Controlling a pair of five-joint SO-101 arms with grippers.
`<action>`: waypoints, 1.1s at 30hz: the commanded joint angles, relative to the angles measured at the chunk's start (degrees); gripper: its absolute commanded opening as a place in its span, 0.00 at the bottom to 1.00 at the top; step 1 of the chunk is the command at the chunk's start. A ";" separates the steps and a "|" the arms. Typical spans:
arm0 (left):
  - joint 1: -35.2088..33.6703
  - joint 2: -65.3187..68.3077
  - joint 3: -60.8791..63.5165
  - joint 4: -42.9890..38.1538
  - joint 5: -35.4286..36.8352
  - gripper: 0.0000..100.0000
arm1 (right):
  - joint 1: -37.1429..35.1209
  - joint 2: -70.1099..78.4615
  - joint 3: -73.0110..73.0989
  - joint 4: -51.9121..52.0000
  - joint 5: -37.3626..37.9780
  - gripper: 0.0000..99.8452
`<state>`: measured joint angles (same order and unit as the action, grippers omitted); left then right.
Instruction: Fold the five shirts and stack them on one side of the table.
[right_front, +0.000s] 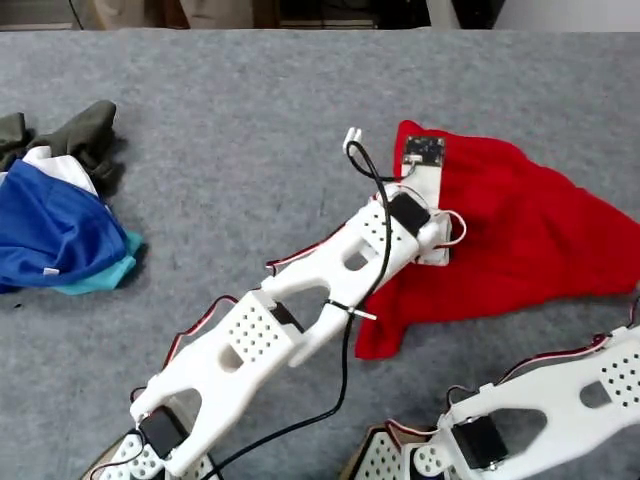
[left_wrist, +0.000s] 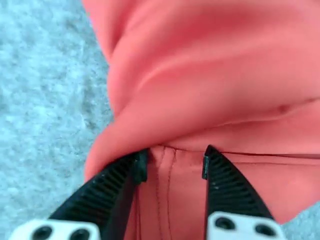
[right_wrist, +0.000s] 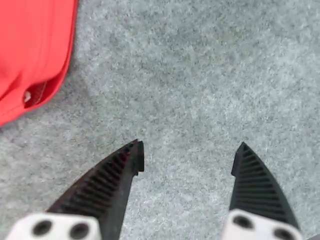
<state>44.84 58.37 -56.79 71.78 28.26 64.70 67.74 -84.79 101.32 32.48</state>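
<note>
A red shirt (right_front: 520, 230) lies crumpled on the grey table (right_front: 250, 100), right of centre. My left gripper (right_front: 432, 205) is down at the shirt's left edge. In the left wrist view this gripper (left_wrist: 175, 160) is open, its black fingers (left_wrist: 120, 185) straddling a hemmed fold of the red shirt (left_wrist: 210, 75). My right gripper (right_wrist: 189, 155) hangs open over bare grey table, with a corner of the red shirt (right_wrist: 30, 50) off to one side. The right arm (right_front: 560, 400) sits at the front right.
A heap of shirts lies at the table's left edge: a blue one (right_front: 50, 225) on top, teal (right_front: 105, 275) beneath, white (right_front: 55, 165) and dark green (right_front: 85, 135) behind. The left arm's black cable (right_front: 350, 340) loops over the table's front middle.
</note>
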 joint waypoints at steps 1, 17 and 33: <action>-1.23 -0.75 -3.08 0.35 -0.97 0.20 | 1.01 -2.77 0.40 1.05 0.18 0.29; 0.26 9.19 -17.93 11.87 -10.46 0.20 | 0.75 -2.68 0.92 1.05 0.09 0.29; 3.87 11.38 -28.75 10.64 -9.93 0.02 | 0.66 -2.68 0.92 1.05 0.00 0.29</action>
<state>47.74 70.51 -82.55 83.12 18.24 64.70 67.74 -83.91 101.32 32.48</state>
